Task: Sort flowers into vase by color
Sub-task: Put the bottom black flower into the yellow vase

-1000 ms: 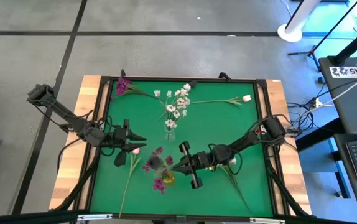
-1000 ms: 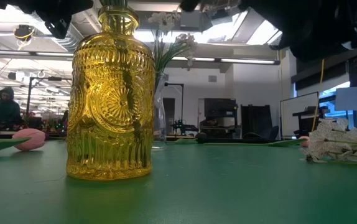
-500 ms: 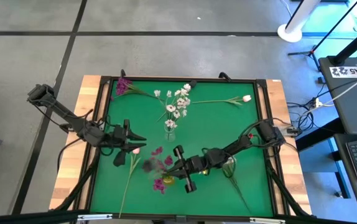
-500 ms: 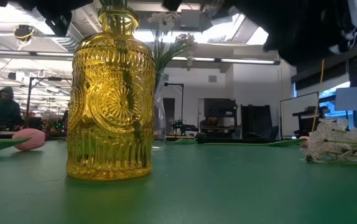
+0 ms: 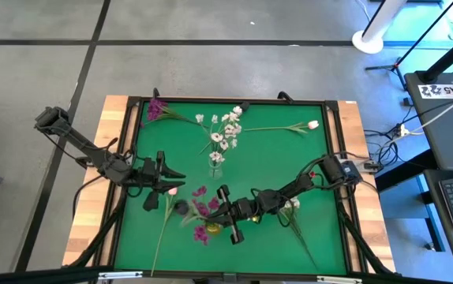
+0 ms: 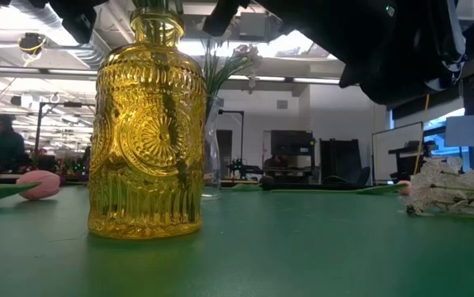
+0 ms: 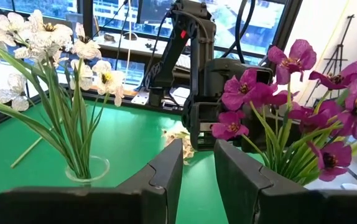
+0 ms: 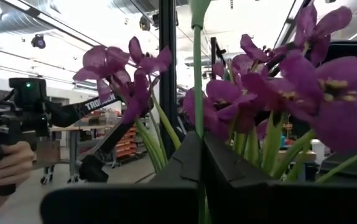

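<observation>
A yellow glass vase (image 6: 146,132) stands near the table's near edge (image 5: 213,229), with magenta flowers (image 5: 200,192) rising from it. My right gripper (image 5: 209,211) hovers just above the vase, shut on a dark flower's green stalk (image 8: 197,74). Magenta blossoms (image 8: 122,68) crowd its wrist view. A clear vase (image 5: 216,163) farther back holds white blossoms (image 7: 48,43). My left gripper (image 5: 181,175) waits open at the left, touching nothing. Beside it a pink tulip (image 5: 173,189) lies flat on the mat. My right gripper pinches the thin green stalk (image 8: 197,106) of a dark flower between its two fingers (image 8: 228,168). The fingers lie across the stalk and come in roughly level from the table's right. The stalk's lower end is hidden below the fingers.
A magenta stem (image 5: 157,108) lies at the far left corner, a pink tulip (image 5: 312,125) at the far right, and a white spray (image 5: 292,205) under my right arm, also in the low view (image 6: 443,186). A raised frame (image 5: 132,102) rims the mat. A person's hand (image 8: 4,168) shows beyond.
My right gripper has travelled toward the table's left, staying shut, and now sits over the yellow vase. The held dark flower has gone with it, its head swinging out to the left of the vase.
</observation>
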Tool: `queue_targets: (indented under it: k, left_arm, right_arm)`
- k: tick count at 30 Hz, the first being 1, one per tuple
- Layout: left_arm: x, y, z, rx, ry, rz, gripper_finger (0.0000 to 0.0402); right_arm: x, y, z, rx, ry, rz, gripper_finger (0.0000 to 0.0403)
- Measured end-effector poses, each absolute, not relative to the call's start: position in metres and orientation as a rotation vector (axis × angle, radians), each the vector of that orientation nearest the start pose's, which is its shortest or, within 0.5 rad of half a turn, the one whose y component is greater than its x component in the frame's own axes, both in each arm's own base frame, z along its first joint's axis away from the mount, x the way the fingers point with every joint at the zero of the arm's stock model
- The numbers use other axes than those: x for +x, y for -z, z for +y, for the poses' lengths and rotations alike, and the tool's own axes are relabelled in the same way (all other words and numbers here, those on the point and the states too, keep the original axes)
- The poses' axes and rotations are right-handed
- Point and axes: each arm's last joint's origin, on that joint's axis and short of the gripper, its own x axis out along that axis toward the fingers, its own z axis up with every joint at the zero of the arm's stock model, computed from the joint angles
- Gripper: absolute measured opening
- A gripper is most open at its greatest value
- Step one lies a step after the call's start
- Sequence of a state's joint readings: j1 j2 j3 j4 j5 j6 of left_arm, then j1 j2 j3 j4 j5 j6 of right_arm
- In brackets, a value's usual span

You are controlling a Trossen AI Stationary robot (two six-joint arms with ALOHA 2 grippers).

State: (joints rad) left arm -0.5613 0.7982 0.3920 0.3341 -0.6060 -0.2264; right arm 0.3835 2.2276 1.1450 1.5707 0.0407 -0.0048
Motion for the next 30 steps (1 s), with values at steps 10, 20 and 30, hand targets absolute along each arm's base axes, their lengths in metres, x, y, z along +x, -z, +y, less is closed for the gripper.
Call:
queue_targets:
  k: [10, 20, 30]
  left_arm:
    - [0.158, -0.244, -0.08, -0.185, -0.051, 0.058, 0.0089]
    - [0.158, -0.244, -0.08, -0.184, -0.052, 0.058, 0.0089]
    - [0.158, -0.244, -0.08, -0.182, -0.052, 0.062, 0.0089]
  right_arm:
    - [0.405, -0.17, 0.156, 0.069, -0.314, -0.484, 0.0001]
    - [0.407, -0.168, 0.155, 0.078, -0.311, -0.485, 0.0001]
    - [0.423, -0.142, 0.16, 0.138, -0.326, -0.434, 0.0001]
